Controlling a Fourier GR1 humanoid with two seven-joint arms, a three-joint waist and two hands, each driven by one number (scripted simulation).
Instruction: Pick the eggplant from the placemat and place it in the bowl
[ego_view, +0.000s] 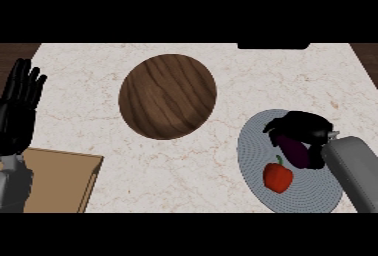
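A dark purple eggplant (296, 153) lies on the grey round placemat (255, 150) at the right. My right hand (299, 126) sits over the eggplant's far end with its fingers curled down around it, hiding that end. A red bell pepper (278, 176) lies on the same placemat just in front of the eggplant. The brown wooden bowl (167, 96) stands left of the placemat, near the counter's middle, with nothing in it. My left hand (18, 107) rests open at the left edge, fingers pointing up.
A tan wooden board (59, 180) lies at the lower left under my left forearm. A dark object (272, 46) shows at the counter's far edge. Pale marble counter lies between the bowl and the placemat.
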